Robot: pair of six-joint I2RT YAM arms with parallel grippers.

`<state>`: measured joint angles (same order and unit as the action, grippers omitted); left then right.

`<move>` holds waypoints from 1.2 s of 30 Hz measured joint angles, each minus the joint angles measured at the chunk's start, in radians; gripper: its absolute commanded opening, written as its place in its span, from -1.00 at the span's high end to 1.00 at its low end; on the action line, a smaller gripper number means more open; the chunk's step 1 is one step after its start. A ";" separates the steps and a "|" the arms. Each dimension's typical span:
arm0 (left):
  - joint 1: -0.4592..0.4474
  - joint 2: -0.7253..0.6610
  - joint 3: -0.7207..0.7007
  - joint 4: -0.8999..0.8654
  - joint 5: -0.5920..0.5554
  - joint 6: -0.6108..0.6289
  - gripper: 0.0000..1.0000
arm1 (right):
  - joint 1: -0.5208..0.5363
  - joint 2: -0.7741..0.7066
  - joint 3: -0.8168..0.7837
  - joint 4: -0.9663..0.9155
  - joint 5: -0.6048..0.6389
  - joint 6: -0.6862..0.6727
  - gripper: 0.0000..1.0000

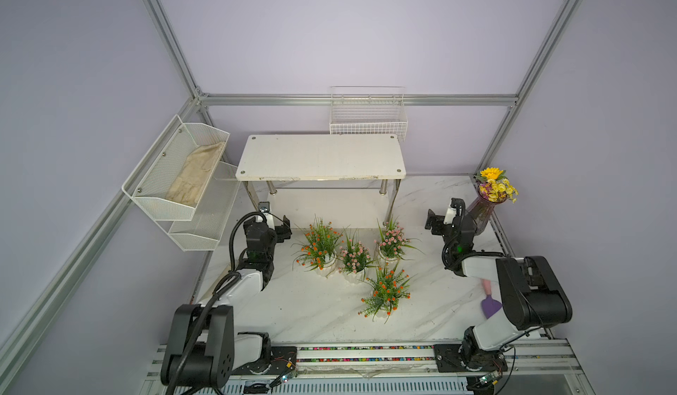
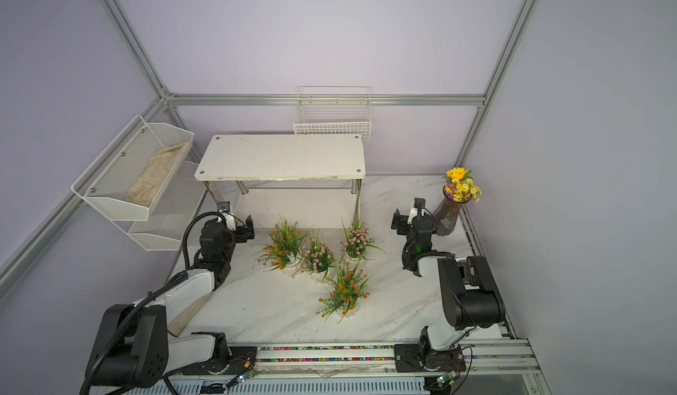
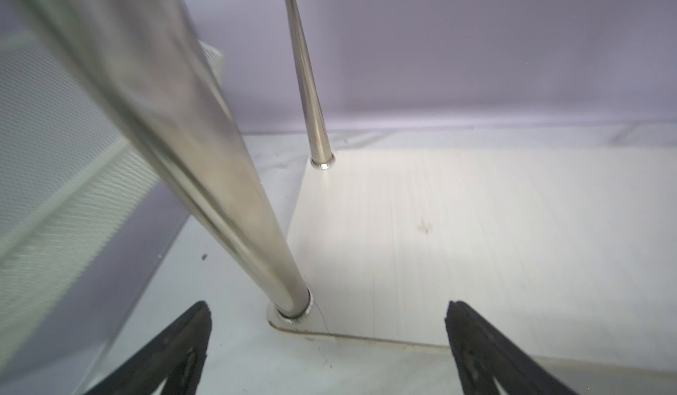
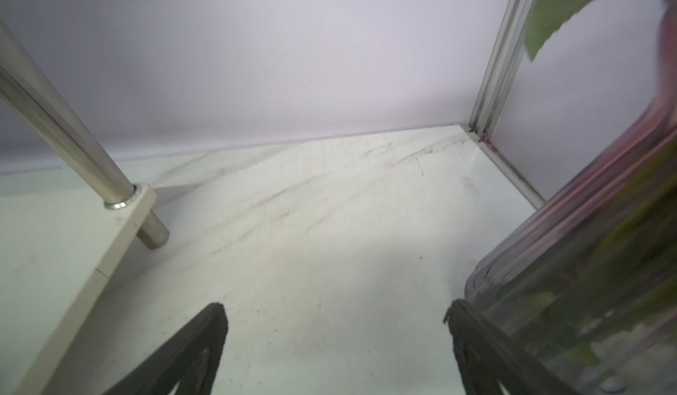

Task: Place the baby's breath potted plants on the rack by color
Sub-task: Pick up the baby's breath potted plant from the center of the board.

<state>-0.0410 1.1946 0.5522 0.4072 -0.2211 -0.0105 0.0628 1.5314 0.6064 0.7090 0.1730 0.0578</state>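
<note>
We see the rack [image 1: 322,157] has matt white boards, lightly scuffed, on polished, mirror-bright metal legs [image 3: 227,192]. The table [image 1: 311,312] looks like smooth white marble, grey-veined. The vase [image 4: 586,265] is ribbed, translucent purple glass. The mesh baskets [image 1: 205,224] are white perforated metal, one holding coarse beige cloth [image 1: 196,177].

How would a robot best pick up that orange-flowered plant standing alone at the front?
Probably the white pot of the front orange plant, low, from the near side: foliage spreads over the top, and nothing stands on that side.
</note>
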 measured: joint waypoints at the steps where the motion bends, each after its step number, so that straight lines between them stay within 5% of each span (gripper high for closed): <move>1: 0.000 -0.049 0.016 -0.044 -0.010 -0.015 -1.00 | 0.008 -0.035 0.043 -0.068 0.013 0.017 -0.94; 9: -0.016 -0.287 0.161 -0.451 -0.051 -0.235 -1.00 | 0.077 -0.144 0.330 -0.545 0.114 0.151 -0.77; 16: -0.057 -0.370 0.161 -0.566 0.053 -0.341 -1.00 | 0.098 -0.156 0.483 -1.007 0.120 0.283 -0.67; 18: -0.073 -0.366 0.161 -0.580 0.082 -0.348 -1.00 | 0.098 -0.161 0.515 -1.123 0.104 0.311 -0.77; 22: -0.107 -0.359 0.161 -0.598 0.121 -0.350 -1.00 | 0.113 -0.175 0.536 -1.309 0.073 0.370 -0.55; 29: -0.130 -0.363 0.161 -0.611 0.143 -0.349 -1.00 | 0.153 -0.251 0.481 -1.458 -0.005 0.436 -0.04; 36: -0.130 -0.370 0.161 -0.604 0.155 -0.349 -1.00 | 0.208 -0.270 0.343 -1.456 -0.098 0.472 0.01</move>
<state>-0.1711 0.8242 0.7128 -0.1970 -0.0658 -0.3595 0.2707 1.2610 0.9489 -0.7471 0.0753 0.5293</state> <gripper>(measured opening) 0.999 0.493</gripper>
